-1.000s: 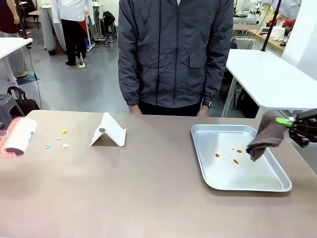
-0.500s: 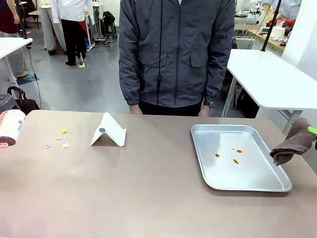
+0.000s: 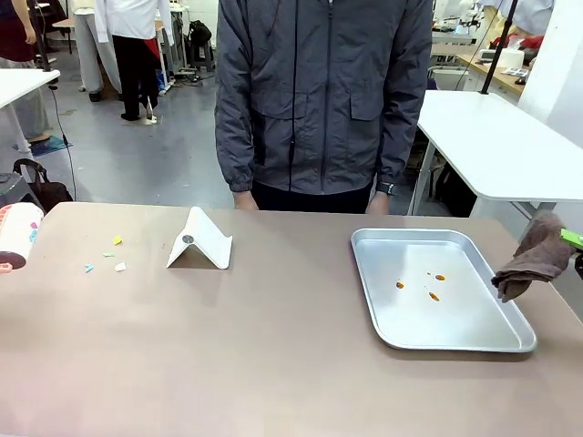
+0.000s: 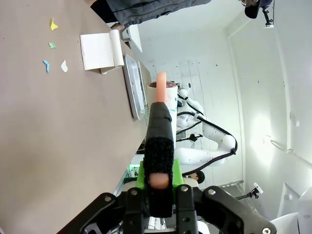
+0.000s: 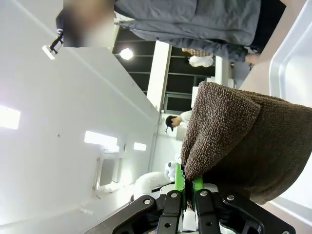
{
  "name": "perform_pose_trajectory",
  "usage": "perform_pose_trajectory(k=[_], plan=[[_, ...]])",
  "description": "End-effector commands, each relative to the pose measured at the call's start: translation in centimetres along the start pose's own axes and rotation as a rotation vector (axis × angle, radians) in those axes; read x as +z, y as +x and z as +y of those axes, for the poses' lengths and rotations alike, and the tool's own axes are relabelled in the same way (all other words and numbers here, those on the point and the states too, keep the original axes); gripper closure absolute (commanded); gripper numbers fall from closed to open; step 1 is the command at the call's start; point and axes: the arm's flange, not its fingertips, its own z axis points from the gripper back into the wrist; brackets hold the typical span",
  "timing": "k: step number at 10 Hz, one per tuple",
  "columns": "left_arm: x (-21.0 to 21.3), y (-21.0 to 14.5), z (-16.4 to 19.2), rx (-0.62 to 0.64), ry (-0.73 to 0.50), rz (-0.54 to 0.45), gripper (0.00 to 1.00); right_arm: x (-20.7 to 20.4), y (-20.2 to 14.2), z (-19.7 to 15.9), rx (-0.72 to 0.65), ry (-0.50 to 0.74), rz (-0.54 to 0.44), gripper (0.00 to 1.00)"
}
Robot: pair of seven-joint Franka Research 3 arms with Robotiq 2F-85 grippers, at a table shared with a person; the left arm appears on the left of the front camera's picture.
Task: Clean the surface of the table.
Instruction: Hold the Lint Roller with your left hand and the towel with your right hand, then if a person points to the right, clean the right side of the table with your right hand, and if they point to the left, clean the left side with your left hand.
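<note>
The brownish table (image 3: 273, 364) lies under the metal tray (image 3: 455, 323) and stretches far to its left, with a few orange crumbs (image 3: 428, 284) inside the tray. Just past the tray's right rim the right gripper (image 5: 185, 185) is pinched tight on a brown cloth (image 3: 533, 259), while far left of the tray the left gripper (image 4: 158, 179) is clamped on the handle of a lint roller (image 3: 16, 235). Between roller and tray lie small paper scraps (image 3: 105, 257) and, nearer the tray, a white folded stand (image 3: 200, 241); a person (image 3: 323, 100) stands behind the tray's far left corner.
</note>
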Motion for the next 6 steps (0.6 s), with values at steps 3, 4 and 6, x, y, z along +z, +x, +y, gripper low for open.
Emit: perform_pose_trajectory(k=[3,4,6], plan=[[0.08,-0.18,-0.38,-0.004,-0.017,-0.001,1.00,-0.05,0.12,0.82,-0.016,-0.017,-0.001,1.00],[0.08,-0.18,-0.38,-0.004,-0.017,-0.001,1.00,-0.05,0.12,0.82,-0.016,-0.017,-0.001,1.00],[0.08,-0.18,-0.38,-0.004,-0.017,-0.001,1.00,-0.05,0.12,0.82,-0.016,-0.017,-0.001,1.00]])
